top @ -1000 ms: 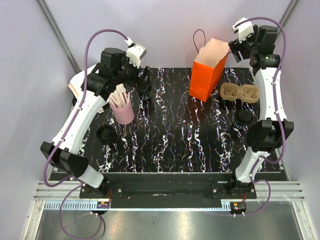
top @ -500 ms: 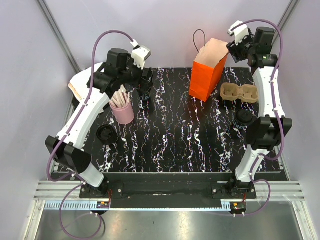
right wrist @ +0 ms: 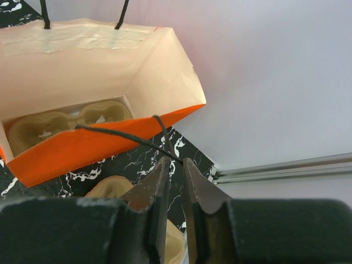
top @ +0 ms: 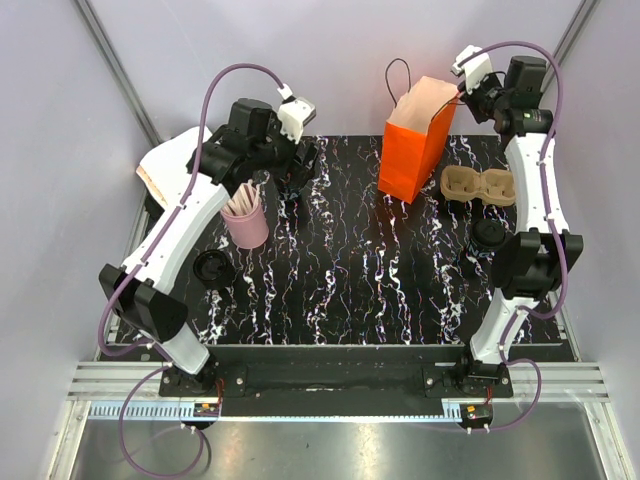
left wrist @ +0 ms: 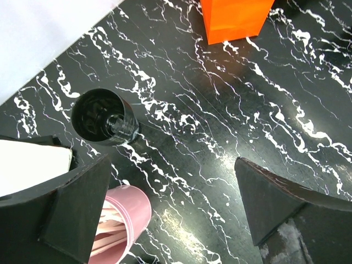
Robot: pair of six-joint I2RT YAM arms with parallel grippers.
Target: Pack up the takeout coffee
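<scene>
The takeout coffee point(top: 490, 235), a black cup with a dark lid, stands at the right of the table, partly behind my right arm's elbow. The orange bag point(top: 412, 155) stands open at the back. My right gripper point(right wrist: 175, 159) is at the bag's right top corner point(top: 463, 98). Its jaws are closed to a narrow slit around the black handle cord point(right wrist: 118, 136). My left gripper point(left wrist: 171, 163) hangs wide open and empty above the table. It is just right of a lidless black cup point(left wrist: 102, 116) and the pink cup point(left wrist: 124, 219) of wooden sticks.
A paper cup carrier point(right wrist: 66, 124) lies at the bottom of the bag. A second carrier point(top: 480, 186) sits on the table right of the bag. A loose black lid point(top: 213, 268) lies at the left, in front of the pink cup point(top: 247, 224).
My right jaws have closed from wide apart down onto the handle cord at the bag's corner. My left arm has moved slightly to the right, with its gripper still open.
</scene>
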